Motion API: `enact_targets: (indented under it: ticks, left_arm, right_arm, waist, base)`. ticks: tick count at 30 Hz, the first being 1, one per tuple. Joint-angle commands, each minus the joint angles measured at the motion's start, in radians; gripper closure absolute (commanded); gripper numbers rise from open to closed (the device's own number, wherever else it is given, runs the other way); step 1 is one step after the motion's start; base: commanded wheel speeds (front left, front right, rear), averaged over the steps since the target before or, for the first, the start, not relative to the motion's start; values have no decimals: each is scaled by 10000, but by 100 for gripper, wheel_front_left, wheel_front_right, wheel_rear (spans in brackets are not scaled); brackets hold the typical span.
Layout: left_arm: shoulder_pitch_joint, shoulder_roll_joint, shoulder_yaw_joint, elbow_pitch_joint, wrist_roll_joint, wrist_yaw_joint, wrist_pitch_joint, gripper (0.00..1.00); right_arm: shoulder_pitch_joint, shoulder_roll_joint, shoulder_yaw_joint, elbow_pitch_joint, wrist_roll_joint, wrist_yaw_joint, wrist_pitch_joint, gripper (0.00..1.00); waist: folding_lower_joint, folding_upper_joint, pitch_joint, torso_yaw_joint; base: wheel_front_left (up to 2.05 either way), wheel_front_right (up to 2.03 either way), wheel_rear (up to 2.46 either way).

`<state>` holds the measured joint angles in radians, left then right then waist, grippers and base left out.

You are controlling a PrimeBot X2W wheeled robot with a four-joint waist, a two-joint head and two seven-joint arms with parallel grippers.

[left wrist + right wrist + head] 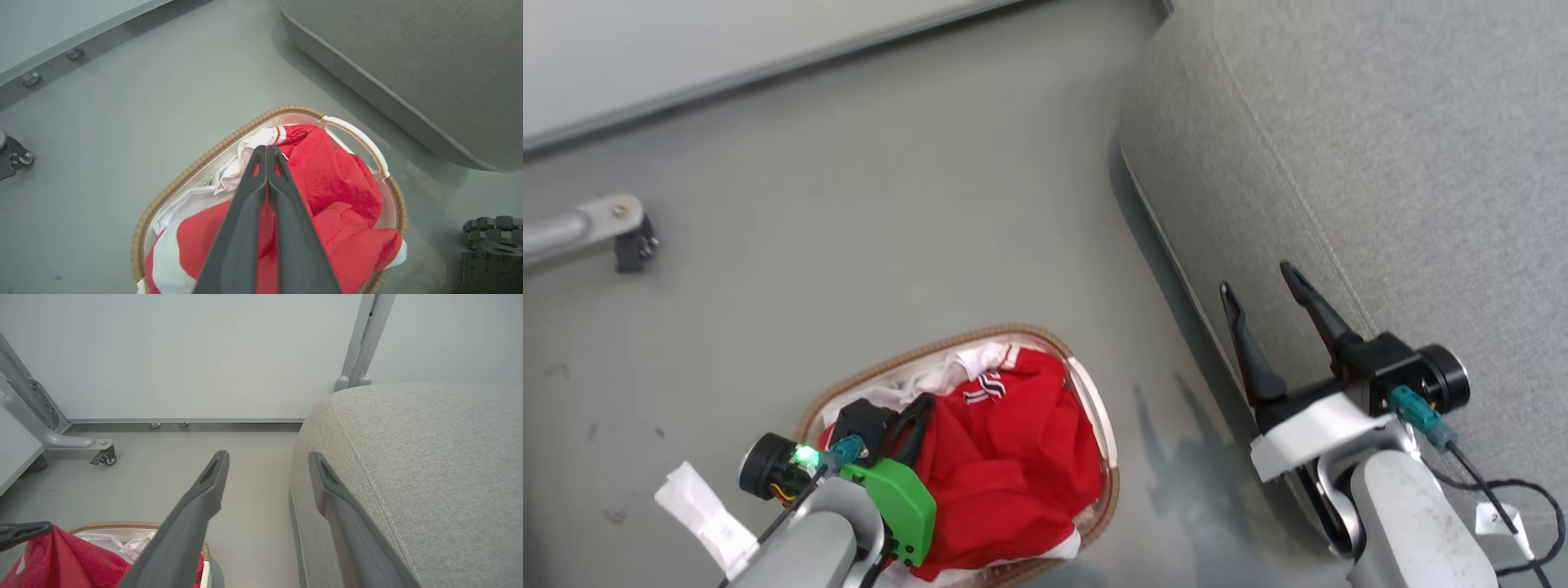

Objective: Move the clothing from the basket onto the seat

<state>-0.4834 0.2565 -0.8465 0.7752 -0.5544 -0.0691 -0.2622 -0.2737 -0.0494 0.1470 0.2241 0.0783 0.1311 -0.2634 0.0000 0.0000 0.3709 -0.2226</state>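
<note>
The left pincer (267,153) is clamped tight on the clothing (339,179) in the basket (196,167), while the right pincer (1256,276) gapes wide and empty at the seat (1421,163) edge.

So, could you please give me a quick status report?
Left gripper shut on the clothing, in the basket. Right gripper open, empty, by the seat. Nothing blocking the way.

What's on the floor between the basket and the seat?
Nothing: bare grey floor separates the basket from the seat, clear in the head view.

Open floor (1013,245) lies between the basket (915,347) and the seat (1380,163).
</note>
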Motion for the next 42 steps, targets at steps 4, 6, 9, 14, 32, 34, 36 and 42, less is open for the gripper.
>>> enact_targets:
  ticks: [4, 6, 9, 14, 32, 34, 36, 42]
  left_arm:
    - [867, -191, 1064, -995, 700, 27, -38, 100]
    - [1167, -314, 1578, -1425, 1019, -21, -39, 100]
    - [1527, -560, 2319, -2098, 1432, -119, -38, 100]
    - [1880, -971, 3335, -3181, 2086, -302, -38, 100]
    - [819, -1809, 4667, -5339, 2950, -624, -37, 100]
    - [787, -1843, 4539, -5362, 2878, -630, -37, 100]
    - [771, -1874, 4391, -5407, 2815, -632, -37, 100]
    - [798, -1917, 4011, -5445, 2722, -635, -37, 100]
  right_arm:
    - [471, -35, -114, 146, -116, -6, -21, 0]
    - [606, -37, -153, 181, -129, -6, -21, 0]
    - [816, -35, -182, 239, -141, -6, -21, 0]
    - [1166, -37, -162, 338, -122, -6, -21, 0]
    - [1896, -44, 1450, 1030, -53, -7, -21, 0]
    - [1727, -80, 2047, 1085, 22, -7, -21, 0]
    - [1473, -91, 2610, 1106, 169, -7, -21, 0]
    - [260, -74, 4030, 1115, 686, -7, -21, 0]
  waist:
    - [0, 0, -1657, 716]
    - [0, 0, -1903, 799]
    - [0, 0, -2269, 907]
    - [0, 0, -2790, 994]
    - [0, 0, -3547, 1279]
    - [0, 0, -3557, 1366]
    - [0, 0, -3562, 1452]
    - [0, 0, -3523, 1708]
  base:
    - [0, 0, 0]
    - [0, 0, 0]
    - [0, 0, 0]
    - [0, 0, 0]
    - [0, 0, 0]
    - [0, 0, 0]
    - [0, 0, 0]
    - [0, 0, 0]
